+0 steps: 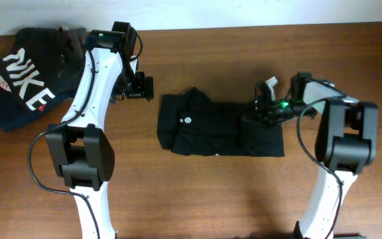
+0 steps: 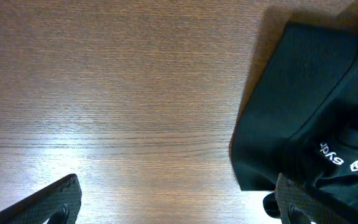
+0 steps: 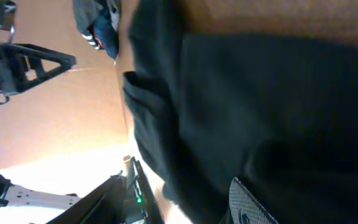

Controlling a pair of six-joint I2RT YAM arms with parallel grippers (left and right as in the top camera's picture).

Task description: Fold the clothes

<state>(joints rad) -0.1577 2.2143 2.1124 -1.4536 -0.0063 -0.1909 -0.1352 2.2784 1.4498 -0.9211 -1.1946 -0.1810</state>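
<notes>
T-shirt point(image 1: 219, 129) long axis 3–9 o'clock. R gripper point(image 1: 265, 111) over its 3 o'clock end, nearer; grip can't tell. L gripper point(image 1: 140, 87) off 9 o'clock end, wide open, empty.

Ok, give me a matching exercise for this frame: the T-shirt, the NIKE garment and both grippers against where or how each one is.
Column one:
1. T-shirt
2. NIKE garment
3. left gripper
4. right gripper

Column two:
A. over the T-shirt's right end
B. open, above bare table
C. far left corner of the table
D. lying mid-table

Pairs: 1-D, 2-C, 3-B, 4-A
</notes>
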